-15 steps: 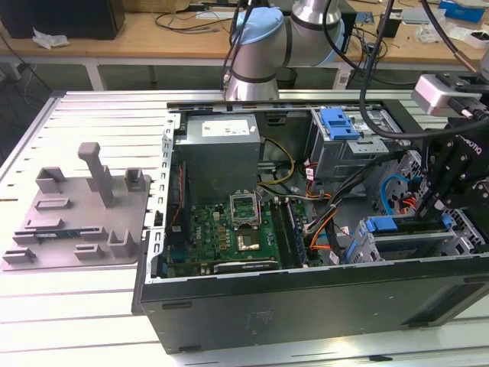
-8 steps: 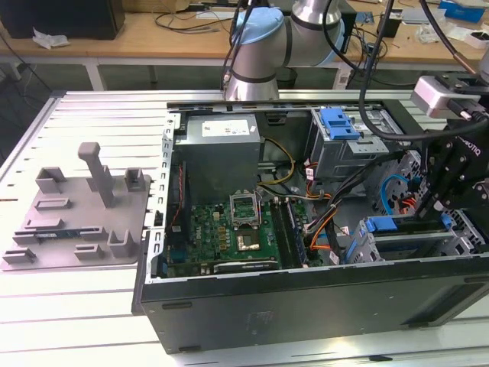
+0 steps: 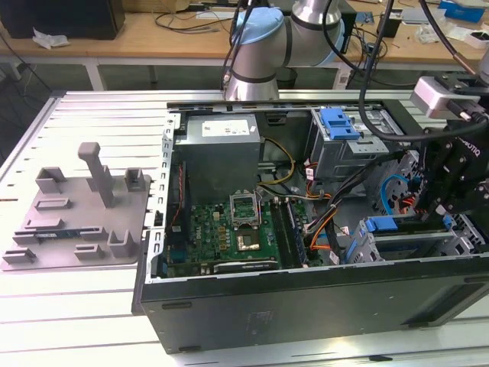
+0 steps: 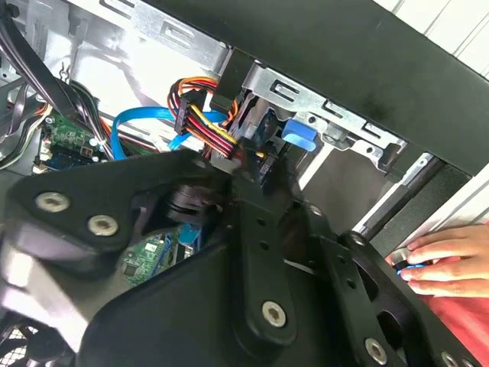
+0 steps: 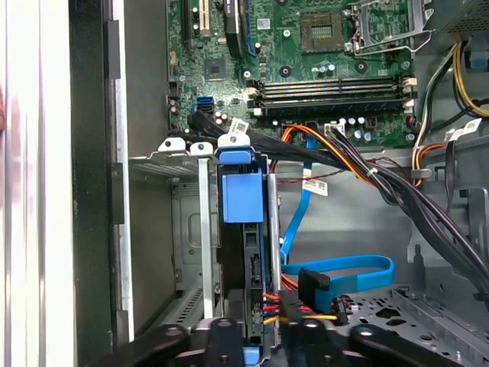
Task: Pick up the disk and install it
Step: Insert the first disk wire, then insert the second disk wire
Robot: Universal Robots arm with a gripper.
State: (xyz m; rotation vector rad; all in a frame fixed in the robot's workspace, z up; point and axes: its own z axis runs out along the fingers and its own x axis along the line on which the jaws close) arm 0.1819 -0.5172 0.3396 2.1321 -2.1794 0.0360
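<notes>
First wrist view: the gripper [image 5: 252, 336] is seen nearest, its black linkages closed narrowly on the disk [image 5: 252, 260], which is lodged edge-on in the metal drive cage [image 5: 200, 229] with its blue rail tab [image 5: 243, 191] uppermost. A blue data cable [image 5: 344, 269] is looped at about four o'clock from the disk. Farther off, at twelve o'clock, the green motherboard [image 5: 306, 69] is laid out. In the exterior view, the gripper [image 3: 458, 191] is held over the open computer case [image 3: 306, 298], and the grey fixture plate [image 3: 76, 222] is set at nine o'clock.
</notes>
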